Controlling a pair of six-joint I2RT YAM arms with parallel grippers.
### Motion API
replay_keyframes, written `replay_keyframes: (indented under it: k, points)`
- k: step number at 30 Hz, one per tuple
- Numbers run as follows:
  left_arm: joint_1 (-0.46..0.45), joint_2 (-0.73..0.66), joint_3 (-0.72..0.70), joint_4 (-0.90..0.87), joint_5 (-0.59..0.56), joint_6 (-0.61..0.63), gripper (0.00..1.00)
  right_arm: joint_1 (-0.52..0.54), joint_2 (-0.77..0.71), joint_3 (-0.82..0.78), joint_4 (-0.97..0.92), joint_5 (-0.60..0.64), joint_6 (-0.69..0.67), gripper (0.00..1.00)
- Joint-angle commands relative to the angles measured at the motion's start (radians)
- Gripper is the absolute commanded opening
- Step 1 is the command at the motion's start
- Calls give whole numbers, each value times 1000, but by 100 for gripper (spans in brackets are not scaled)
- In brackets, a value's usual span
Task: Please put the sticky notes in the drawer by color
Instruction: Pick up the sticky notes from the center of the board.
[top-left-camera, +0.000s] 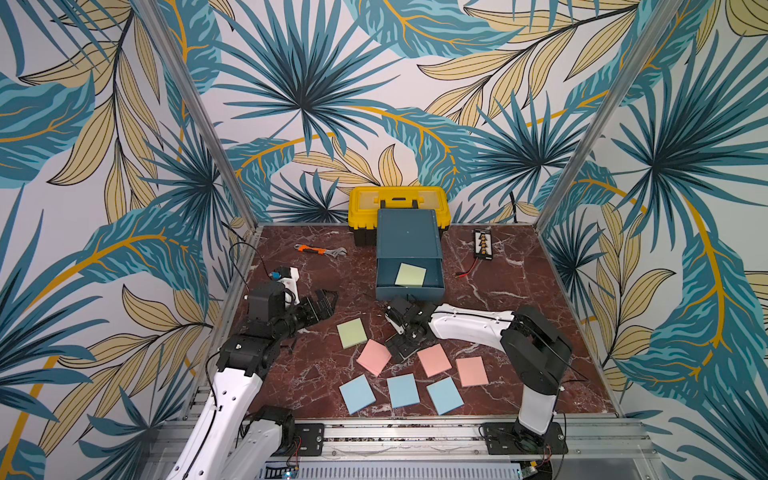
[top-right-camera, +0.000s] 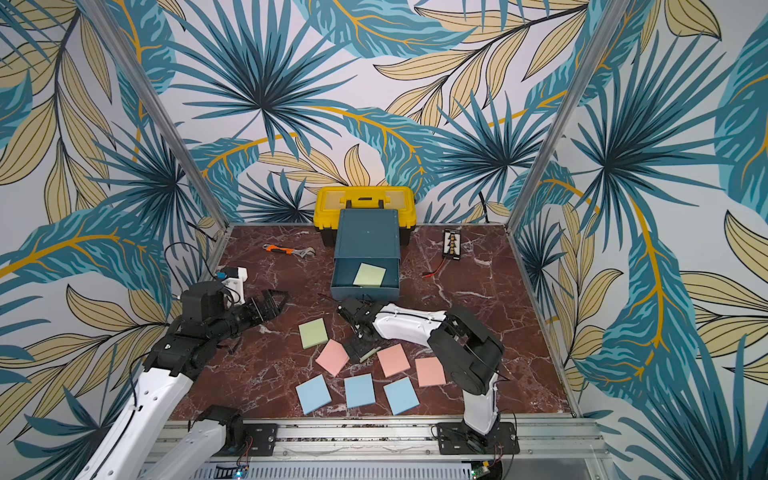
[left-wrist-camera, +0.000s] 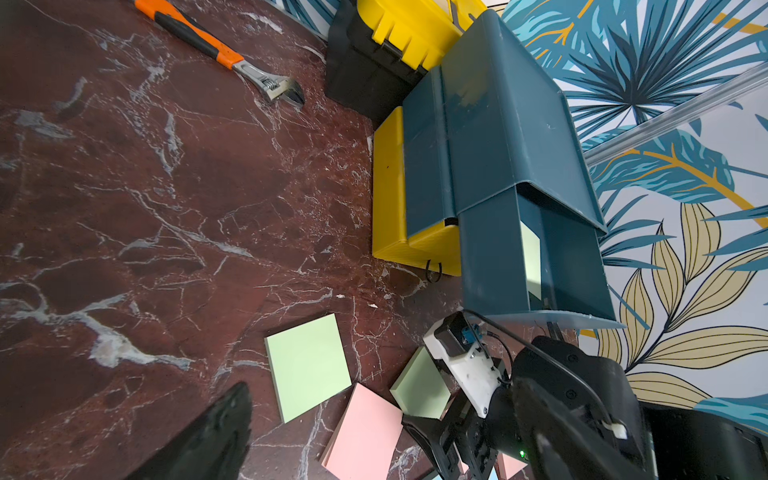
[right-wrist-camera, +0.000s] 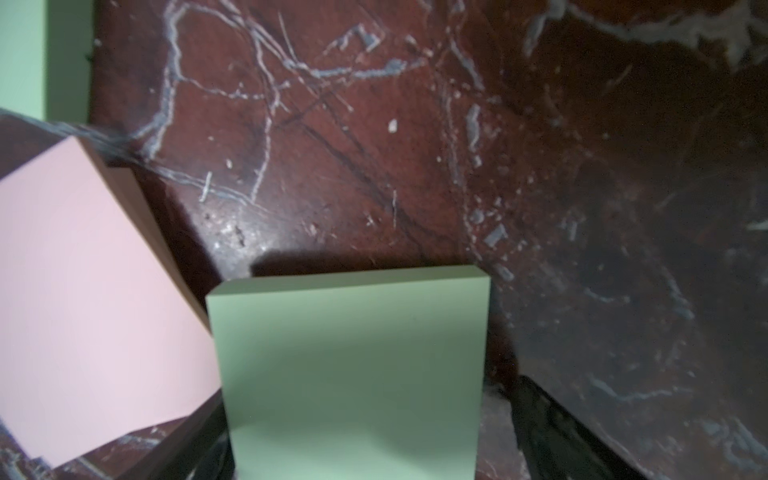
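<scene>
Our right fingers (right-wrist-camera: 557, 432) sit wide open around a green pad (right-wrist-camera: 353, 374) near the drawer (top-left-camera: 409, 245) front, left fingers (top-left-camera: 324, 303) open too; we'd pinch its side edges, probably light, sheets floppy

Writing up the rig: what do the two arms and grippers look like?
Both the left arm and right arm have white shell links between bulky black joints, thin black cables running alongside. The left gripper and right gripper are black, two-fingered, with white camera mounts.

Marble (top-left-camera: 511, 303) right of drawer (top-left-camera: 409, 291) mostly bare; right arm (top-left-camera: 469, 325) lies across drawer front; pads (top-left-camera: 402, 390) crowd near edge.
</scene>
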Motion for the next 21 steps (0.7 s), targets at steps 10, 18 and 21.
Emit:
replay_keyframes:
  k: [10, 18, 21]
  points:
    - [-5, -11, 20, 9, -5, 10, 100, -7, 55, -32, 1, -78, 31, 81]
    - [-5, -11, 11, 20, -4, 8, 100, -7, 31, -56, 2, -73, 47, 77]
    - [-4, -11, 11, 20, -2, 5, 100, -5, 39, -56, 2, -68, 52, 73]
